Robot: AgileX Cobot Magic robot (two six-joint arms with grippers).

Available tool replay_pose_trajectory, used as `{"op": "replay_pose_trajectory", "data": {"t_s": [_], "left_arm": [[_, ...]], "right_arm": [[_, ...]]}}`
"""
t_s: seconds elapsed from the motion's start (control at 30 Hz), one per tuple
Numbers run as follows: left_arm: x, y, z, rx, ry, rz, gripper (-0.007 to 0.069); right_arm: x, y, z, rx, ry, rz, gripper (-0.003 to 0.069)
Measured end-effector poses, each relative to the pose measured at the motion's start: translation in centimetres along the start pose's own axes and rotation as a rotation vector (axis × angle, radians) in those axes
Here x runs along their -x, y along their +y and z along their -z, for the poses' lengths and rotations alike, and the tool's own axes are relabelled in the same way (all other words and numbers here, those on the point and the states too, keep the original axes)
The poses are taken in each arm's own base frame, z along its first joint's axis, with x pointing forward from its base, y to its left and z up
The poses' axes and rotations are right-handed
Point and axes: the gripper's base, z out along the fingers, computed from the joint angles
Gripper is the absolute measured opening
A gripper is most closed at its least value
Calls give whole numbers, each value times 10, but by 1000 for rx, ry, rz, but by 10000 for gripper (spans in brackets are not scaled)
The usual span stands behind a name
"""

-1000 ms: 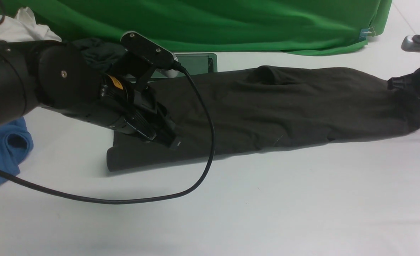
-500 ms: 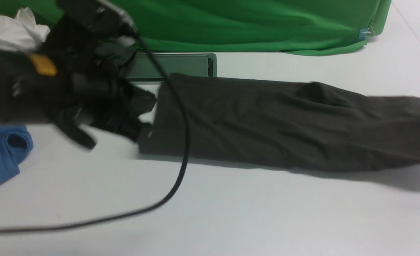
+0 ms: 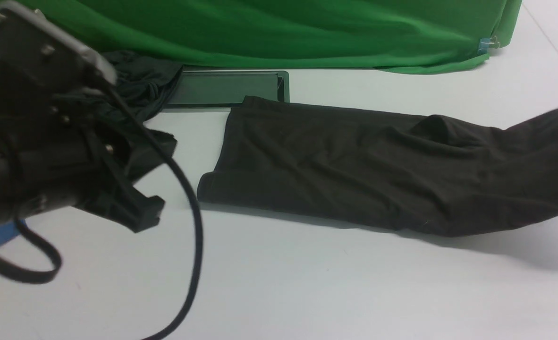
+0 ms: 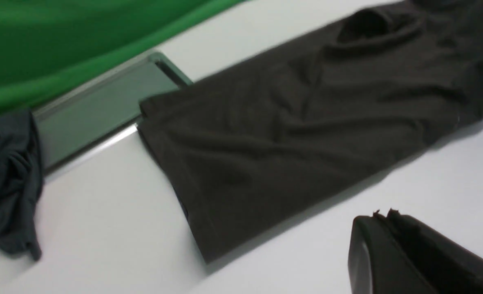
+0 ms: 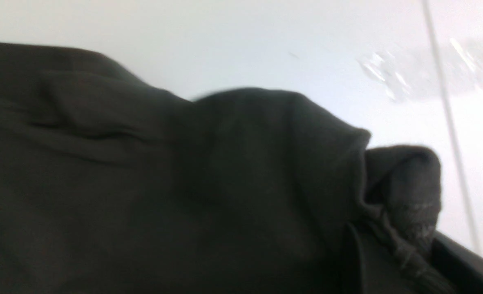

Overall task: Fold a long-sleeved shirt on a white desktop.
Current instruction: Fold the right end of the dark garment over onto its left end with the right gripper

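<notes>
Cotton-like knit, black-brown and limp, is what we are dealing with. The long-sleeved shirt (image 3: pixel 354 165) lies as a long narrow band across the white desktop (image 3: pixel 307 283) with no sleeve hanging loose. Its left end rests flat, the far corner just touching a grey-green tray (image 3: pixel 222 87). Its right end rises off the surface and runs out of the front view, with a shadow beneath it. Our left gripper (image 3: pixel 142 215) hangs over bare desktop, clear of that left end, jaws pressed together on nothing. Our right gripper (image 5: pixel 409 265) shows only in its wrist view, where the jaws are nearly closed on a gathered pinch of the shirt's edge, so we judge that it carries the raised end. We expect the cloth to be light and to have no stiffness. It will likely sag wherever it is unsupported, its layers may slide over each other, and it should drag easily on the smooth top. The sound place to take hold is a corner of the flat left end, pinching through every layer at the doubled edge. A grab at mid-panel would likely lift only the top layer.
</notes>
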Motion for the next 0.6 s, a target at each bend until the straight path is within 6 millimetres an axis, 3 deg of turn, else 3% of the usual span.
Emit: {"op": "replay_pose_trajectory", "data": {"t_s": [0.13,0.37,0.6], "left_arm": [[2,-1,6,6,-23,-4,16],[2,-1,11,10,-38,-7,16],[2,-1,11,10,-38,-7,16]], "right_arm": [[2,26,12,48,-38,50,92],[10,101,29,236,-123,163,92],[18,137,45,358,-202,188,92]]}}
